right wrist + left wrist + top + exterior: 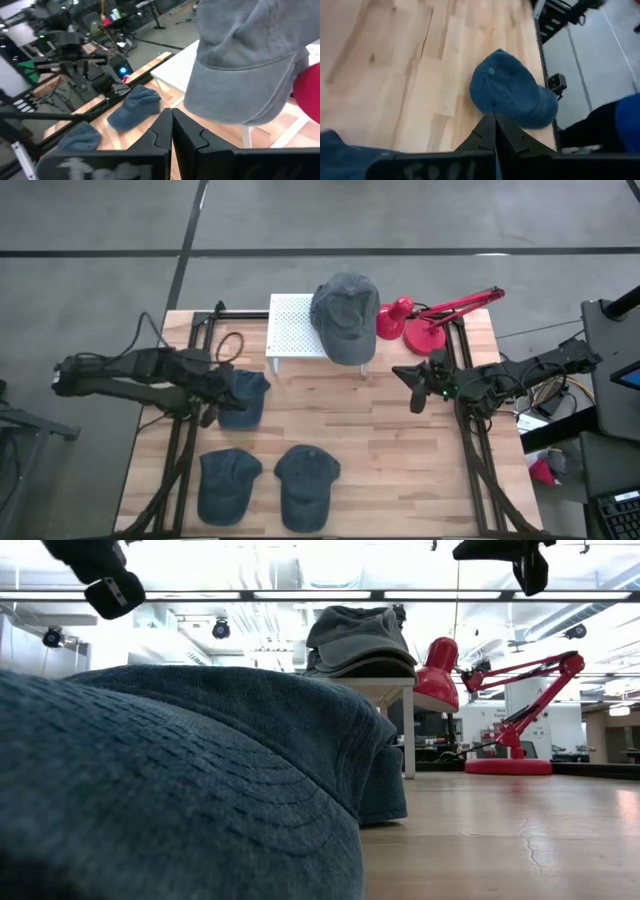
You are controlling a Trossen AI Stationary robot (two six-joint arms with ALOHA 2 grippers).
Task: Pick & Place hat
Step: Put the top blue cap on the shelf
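While overhead shows four hats, low shows two.

One hat lay on the stand at the table's back; three hats lay nearer the front-left.

Grey hat sits on white stand; three blue hats on table.

grey hat: matt cloth | table: smooth wood
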